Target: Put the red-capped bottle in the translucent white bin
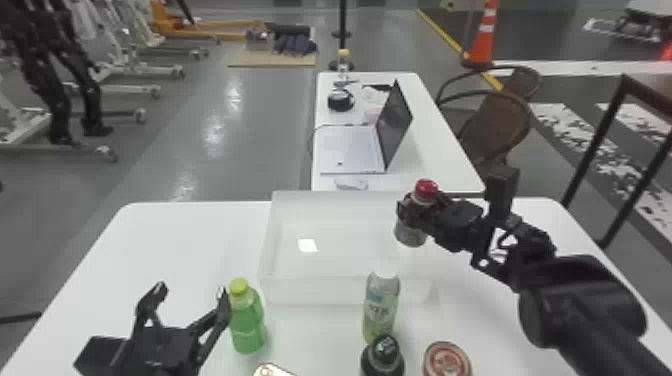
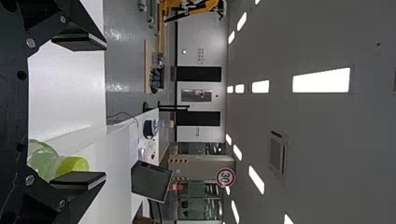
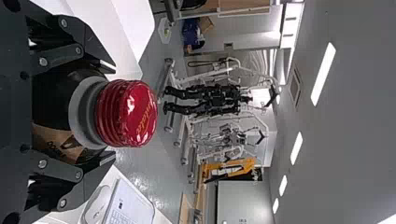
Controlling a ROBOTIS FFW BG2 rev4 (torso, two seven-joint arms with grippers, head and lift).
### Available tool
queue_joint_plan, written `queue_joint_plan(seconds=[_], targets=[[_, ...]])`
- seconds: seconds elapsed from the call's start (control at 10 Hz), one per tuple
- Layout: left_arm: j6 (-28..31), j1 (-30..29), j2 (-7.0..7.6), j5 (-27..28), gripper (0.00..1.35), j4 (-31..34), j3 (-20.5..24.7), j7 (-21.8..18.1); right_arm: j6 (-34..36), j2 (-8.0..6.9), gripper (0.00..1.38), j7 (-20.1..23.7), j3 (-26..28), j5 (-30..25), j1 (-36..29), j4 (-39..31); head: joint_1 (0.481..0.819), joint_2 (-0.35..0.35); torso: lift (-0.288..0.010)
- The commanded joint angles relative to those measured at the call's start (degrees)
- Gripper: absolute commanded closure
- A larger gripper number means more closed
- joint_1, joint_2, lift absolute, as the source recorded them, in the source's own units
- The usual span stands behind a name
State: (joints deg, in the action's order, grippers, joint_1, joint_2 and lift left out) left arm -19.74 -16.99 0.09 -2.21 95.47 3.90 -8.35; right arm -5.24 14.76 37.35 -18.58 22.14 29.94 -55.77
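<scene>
Two jaws of my right gripper are clamped on the red-capped bottle, right of centre in the head view. I hold it nearly upright, cap up, against the right-hand part of the translucent white bin, which fills the middle of the frame. How high its base is above the bin's floor I cannot tell. In the right wrist view my right gripper has one finger on each side of the bottle, just below the cap.

At the lower left of the head view, my left gripper hangs with its jaws wide apart and nothing between the tips. A green bottle stands just beside its right-hand finger; whether they touch I cannot tell.

Below the bin in the frame, a white-capped bottle stands near the bin's front wall, with a dark-capped bottle below it. A round red-and-white lid sits at the bottom edge, right of that pair. Bin and bottles are on a white table. On a second table, upper centre, an open laptop rests.
</scene>
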Motion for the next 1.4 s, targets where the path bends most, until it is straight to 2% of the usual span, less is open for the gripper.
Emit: queue_joint_plan(seconds=[0.0,0.4,0.5,0.7,0.8,1.3], targets=[[-0.3,0.0,-0.24,-0.2,0.3,-0.1,0.1,0.0,-0.8,-0.34,1.05,0.0,-0.8,0.5,0.2,1.9,0.549,0.0,-0.1],[-1.1,0.0,-0.24,-0.3,0.3,-0.4,0.0,0.1,-2.6,-0.6,1.04,0.1,-1.8,0.8,0.2,5.7,0.549,0.0,-0.1],[-1.1,0.0,-0.24,-0.3,0.3,-0.4,0.0,0.1,-2.9,-0.6,0.87,0.2,-1.8,0.8,0.2,6.1,0.549,0.0,-0.1],[-1.1,0.0,-0.24,-0.3,0.3,-0.5,0.0,0.1,-2.9,-0.6,0.27,0.2,-1.9,0.9,0.3,6.4,0.549,0.0,-0.1],[-1.1,0.0,-0.24,-0.3,0.3,-0.5,-0.1,0.2,-2.8,-0.6,0.02,0.2,-1.8,0.8,0.3,6.4,0.549,0.0,-0.1],[-1.2,0.0,-0.24,-0.3,0.3,-0.5,-0.1,0.1,-2.8,-0.6,0.02,0.3,-1.7,0.9,0.2,6.4,0.549,0.0,-0.1]])
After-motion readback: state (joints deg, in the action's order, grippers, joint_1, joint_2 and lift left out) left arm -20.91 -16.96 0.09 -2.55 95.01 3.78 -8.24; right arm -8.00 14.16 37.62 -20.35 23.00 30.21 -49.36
